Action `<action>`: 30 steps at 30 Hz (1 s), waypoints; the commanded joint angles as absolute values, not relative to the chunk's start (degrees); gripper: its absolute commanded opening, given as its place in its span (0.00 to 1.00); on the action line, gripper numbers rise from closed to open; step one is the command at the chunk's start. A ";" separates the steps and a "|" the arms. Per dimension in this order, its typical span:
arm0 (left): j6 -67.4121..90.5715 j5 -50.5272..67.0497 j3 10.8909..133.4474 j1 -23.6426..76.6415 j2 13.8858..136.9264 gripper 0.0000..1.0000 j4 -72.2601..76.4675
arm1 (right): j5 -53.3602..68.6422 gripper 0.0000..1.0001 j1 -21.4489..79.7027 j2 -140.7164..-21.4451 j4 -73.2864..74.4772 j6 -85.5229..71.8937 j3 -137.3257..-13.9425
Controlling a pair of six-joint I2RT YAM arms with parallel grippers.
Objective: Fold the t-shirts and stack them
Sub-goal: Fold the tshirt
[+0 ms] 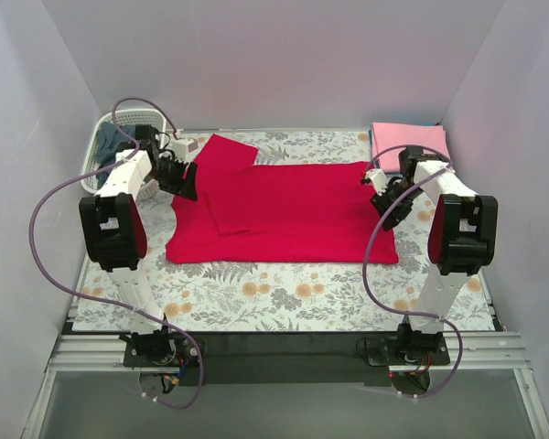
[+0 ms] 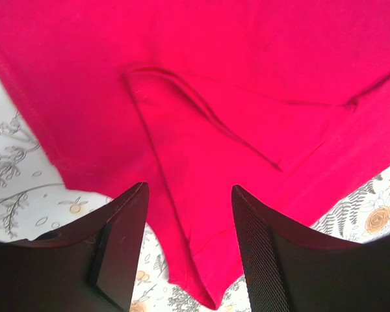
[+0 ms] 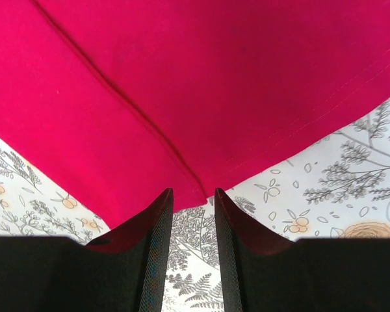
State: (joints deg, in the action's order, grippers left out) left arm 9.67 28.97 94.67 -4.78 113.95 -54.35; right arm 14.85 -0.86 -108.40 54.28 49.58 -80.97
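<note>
The left arm (image 1: pixel 119 219) and right arm (image 1: pixel 457 233) share white shell links, bulky black joint housings with glossy red round caps, a mauve cable (image 1: pixel 37 215) looping up from each black base (image 1: pixel 151 347) at the worktop's near edge, and matte black wedge-shaped fingers (image 2: pixel 120 247) with cross-hatched inner pads (image 2: pixel 266 260).

The floral cloth (image 1: pixel 284 297) covers the table (image 1: pixel 274 344), carrying red t-shirt (image 1: pixel 293 215), pink t-shirt (image 1: pixel 409 139), basket (image 1: pixel 108 146).

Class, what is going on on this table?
Two robot arms are folding a red t-shirt spread on the floral cloth, its left side partly folded in. The left gripper hangs open over its left edge; the right gripper, slightly open, sits at its right edge. A folded pink t-shirt lies at the far right.
</note>
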 commanded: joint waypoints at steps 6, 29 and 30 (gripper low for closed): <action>10.81 29.00 93.87 -3.16 111.18 0.53 -52.38 | 12.31 0.38 -1.05 -108.72 55.37 53.00 -79.02; 10.46 27.95 94.39 -3.08 110.92 0.54 -52.03 | 11.16 0.14 -1.05 -109.08 54.23 53.44 -76.11; 10.46 27.78 94.31 -3.08 110.83 0.54 -51.94 | 11.08 0.10 -1.05 -108.72 54.23 53.44 -76.20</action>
